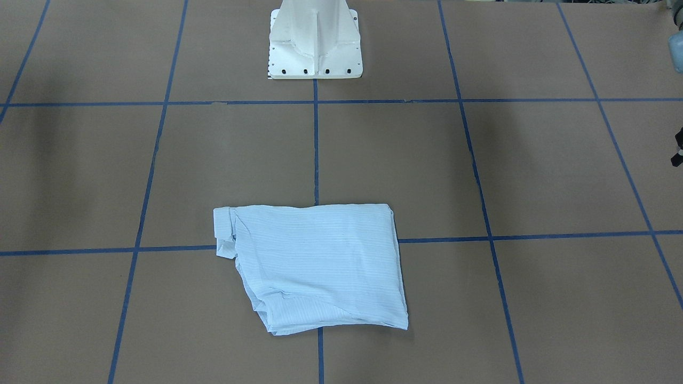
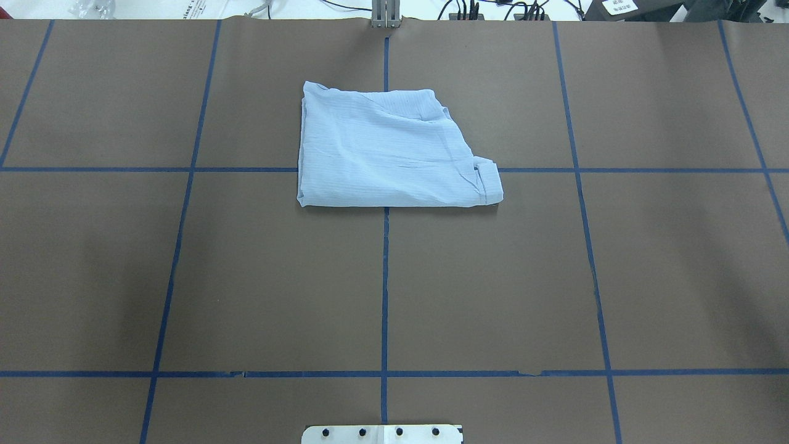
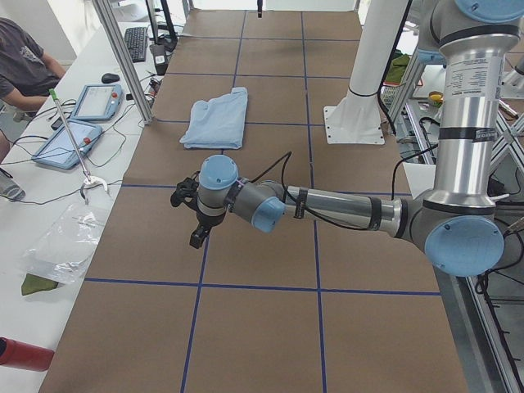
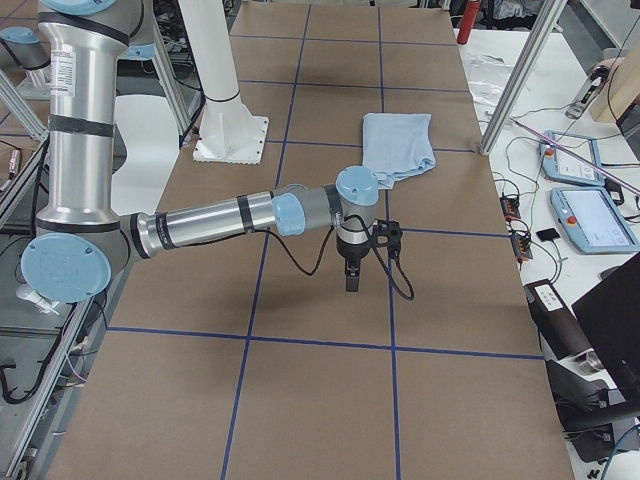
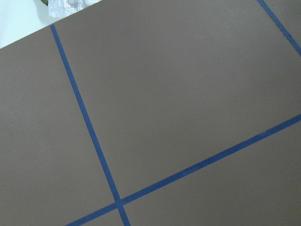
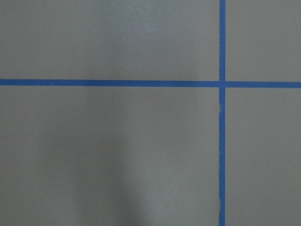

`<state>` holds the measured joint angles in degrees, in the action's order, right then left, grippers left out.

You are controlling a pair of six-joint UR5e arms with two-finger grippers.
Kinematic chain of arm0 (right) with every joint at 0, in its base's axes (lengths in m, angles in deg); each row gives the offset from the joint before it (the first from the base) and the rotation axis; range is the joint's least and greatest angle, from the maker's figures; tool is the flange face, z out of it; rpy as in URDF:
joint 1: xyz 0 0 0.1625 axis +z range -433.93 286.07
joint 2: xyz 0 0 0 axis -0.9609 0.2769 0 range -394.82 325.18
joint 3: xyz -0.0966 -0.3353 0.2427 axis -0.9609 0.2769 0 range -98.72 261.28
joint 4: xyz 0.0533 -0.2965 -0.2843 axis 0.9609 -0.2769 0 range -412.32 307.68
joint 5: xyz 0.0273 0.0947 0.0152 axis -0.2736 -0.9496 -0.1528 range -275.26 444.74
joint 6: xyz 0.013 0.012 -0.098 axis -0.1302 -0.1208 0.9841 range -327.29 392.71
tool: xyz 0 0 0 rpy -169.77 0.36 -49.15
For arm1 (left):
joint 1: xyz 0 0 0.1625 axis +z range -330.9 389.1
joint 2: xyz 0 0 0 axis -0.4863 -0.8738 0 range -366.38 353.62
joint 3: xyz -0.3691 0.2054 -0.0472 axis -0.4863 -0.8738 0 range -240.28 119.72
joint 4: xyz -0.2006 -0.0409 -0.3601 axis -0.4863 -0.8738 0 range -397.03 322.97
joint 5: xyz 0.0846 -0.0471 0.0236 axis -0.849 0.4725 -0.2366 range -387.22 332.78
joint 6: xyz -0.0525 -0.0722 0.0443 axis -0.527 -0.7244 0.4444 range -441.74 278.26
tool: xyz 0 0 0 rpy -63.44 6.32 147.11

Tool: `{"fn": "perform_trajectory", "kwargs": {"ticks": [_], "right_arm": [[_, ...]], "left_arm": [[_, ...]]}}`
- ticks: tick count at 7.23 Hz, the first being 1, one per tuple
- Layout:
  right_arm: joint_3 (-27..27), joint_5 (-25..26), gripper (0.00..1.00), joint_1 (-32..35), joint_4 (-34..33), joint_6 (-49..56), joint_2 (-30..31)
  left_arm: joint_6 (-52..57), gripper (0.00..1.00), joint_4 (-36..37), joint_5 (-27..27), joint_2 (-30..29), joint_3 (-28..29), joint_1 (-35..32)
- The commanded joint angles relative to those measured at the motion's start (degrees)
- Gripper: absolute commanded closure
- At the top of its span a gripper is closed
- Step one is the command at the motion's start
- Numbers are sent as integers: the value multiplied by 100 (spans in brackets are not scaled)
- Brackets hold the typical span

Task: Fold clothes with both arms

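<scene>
The pale-blue striped shirt [image 1: 320, 266] lies folded into a rough rectangle on the brown table, flat, far from the pedestal; it also shows in the overhead view [image 2: 388, 151] and both side views [image 3: 217, 117] [image 4: 397, 145]. My left arm [image 3: 327, 205] stretches low over the table, its gripper [image 3: 199, 237] pointing down, well away from the shirt. My right arm [image 4: 220, 215] does the same at the other end, its gripper [image 4: 352, 280] pointing down. Neither gripper touches the shirt. I cannot tell if either is open or shut. Both wrist views show only bare table and blue tape, save for a white surface with a clear plastic bag past the table's edge in the left one.
The white pedestal [image 1: 315, 42] stands at the table's robot side. Blue tape lines [image 2: 385, 277] grid the brown surface. An operator [image 3: 20, 65] sits beside tablets [image 3: 70, 143] past the far edge; more tablets [image 4: 590, 215] and cables lie there.
</scene>
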<state>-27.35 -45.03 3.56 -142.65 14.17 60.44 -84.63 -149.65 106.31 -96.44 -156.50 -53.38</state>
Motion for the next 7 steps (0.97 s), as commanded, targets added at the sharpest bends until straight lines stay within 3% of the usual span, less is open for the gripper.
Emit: {"fn": "perform_trajectory", "kwargs": {"ticks": [1, 3, 7], "right_arm": [[44, -22, 0, 3, -161, -18, -165], [175, -13, 0, 3, -135, -36, -288], [650, -39, 0, 3, -91, -10, -447]], "left_arm": [[-54, 0, 117, 50, 146, -185, -23], [-46, 0, 65, 68, 452, -361, -14], [-54, 0, 108, 24, 472, -642, -40]]}}
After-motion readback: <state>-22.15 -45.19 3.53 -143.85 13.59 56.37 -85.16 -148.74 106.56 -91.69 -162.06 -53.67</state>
